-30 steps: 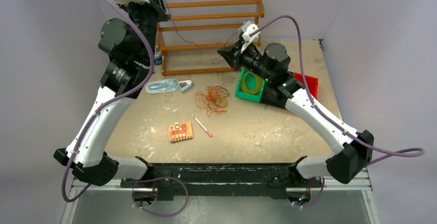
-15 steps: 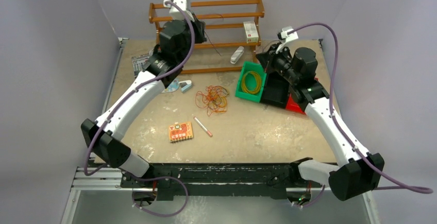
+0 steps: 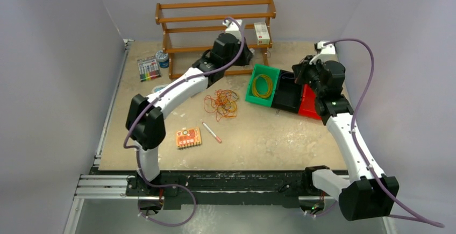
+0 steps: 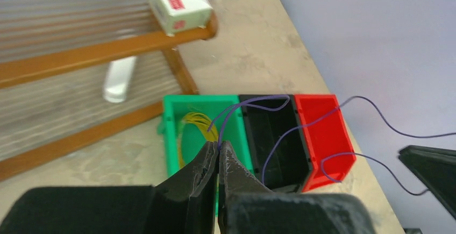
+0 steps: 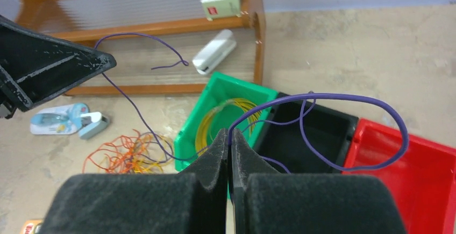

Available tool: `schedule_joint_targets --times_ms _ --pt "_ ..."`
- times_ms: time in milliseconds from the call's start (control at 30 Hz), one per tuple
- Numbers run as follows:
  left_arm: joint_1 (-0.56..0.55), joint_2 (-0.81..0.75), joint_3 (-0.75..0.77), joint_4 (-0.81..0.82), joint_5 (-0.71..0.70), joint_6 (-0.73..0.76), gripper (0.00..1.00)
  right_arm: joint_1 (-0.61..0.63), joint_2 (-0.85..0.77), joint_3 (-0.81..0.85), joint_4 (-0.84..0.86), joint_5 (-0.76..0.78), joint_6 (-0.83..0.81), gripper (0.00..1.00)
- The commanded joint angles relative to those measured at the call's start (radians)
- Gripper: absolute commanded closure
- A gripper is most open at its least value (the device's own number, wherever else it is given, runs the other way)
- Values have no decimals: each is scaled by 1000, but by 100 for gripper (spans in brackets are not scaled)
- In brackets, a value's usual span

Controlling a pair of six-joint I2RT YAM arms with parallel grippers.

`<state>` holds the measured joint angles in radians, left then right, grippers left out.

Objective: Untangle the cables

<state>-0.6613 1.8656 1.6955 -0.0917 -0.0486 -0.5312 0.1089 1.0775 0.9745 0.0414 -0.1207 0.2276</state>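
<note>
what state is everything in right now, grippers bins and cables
left gripper, shut on the thin purple cable
right gripper, shut on the same purple cable
thin purple cable, lifted, strung loosely between both grippers above the bins
orange and yellow cable tangle, knotted, lying apart from both grippers
green plastic bin, upright, holding a yellow cable coil
black plastic bin, upright, looks empty
red plastic bin, upright, looks empty

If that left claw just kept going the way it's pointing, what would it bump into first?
Most likely the wall at the back right, past the green bin holding a coil of yellow cable: the left gripper would pass over the bin with its shut tips, which pinch a purple wire. Depth is hard to judge.
</note>
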Motion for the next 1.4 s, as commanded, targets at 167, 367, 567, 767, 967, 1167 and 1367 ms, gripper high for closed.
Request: schedule_joint_targets --times_ms 167,367,567,767,967,1167,1367 --pt "-117 203 266 4 79 -9 100 -66 -6 -64 42 67 29 100" --pt "-161 358 443 -56 110 2 100 -88 -22 -109 36 178 38 100" --pt "-176 431 519 -78 123 22 100 -115 -23 -145 49 158 48 100" --pt "-177 450 518 -86 134 42 100 -120 -28 -155 80 118 47 100" --pt "-178 442 490 -114 128 80 100 -120 -32 -191 153 29 53 100" --pt "-176 455 497 -111 119 88 100 -120 -39 -211 223 -46 47 100" --pt "-176 473 502 -106 119 84 100 -120 -10 -213 264 -82 36 100"
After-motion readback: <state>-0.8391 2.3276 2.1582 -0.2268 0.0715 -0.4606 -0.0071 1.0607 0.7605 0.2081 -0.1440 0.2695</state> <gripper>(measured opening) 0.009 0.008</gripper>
